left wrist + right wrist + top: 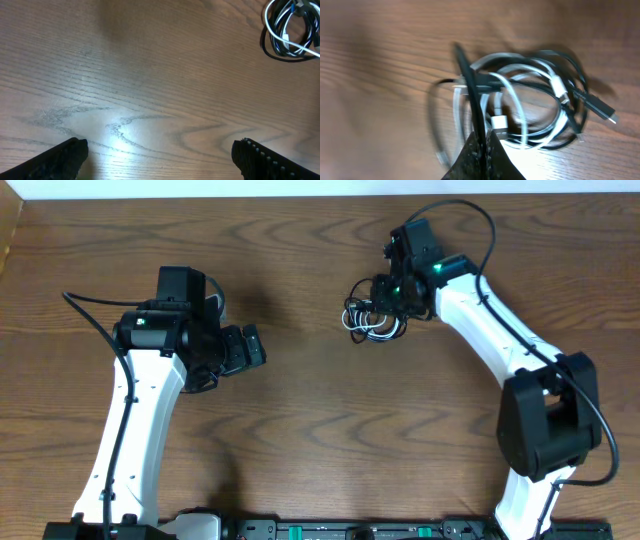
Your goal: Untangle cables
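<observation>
The cables (368, 322) lie as one tangled black-and-white bundle on the wooden table, back right of centre. In the right wrist view the cables (530, 100) show white loops, black loops and small plug ends. My right gripper (388, 300) is at the bundle's right side; in its own view the right gripper (484, 142) is shut on a black cable strand (470, 85) that runs up out of its jaws. My left gripper (255, 348) stands open well left of the bundle, over bare wood. From the left wrist, the left gripper (160, 150) is wide apart and the cables (287, 32) sit at the top right corner.
The wooden table (320, 430) spreads round both arms. The right arm's own thick black cable (470, 215) arcs above its wrist. The table's back edge (300, 195) runs along the top of the overhead view.
</observation>
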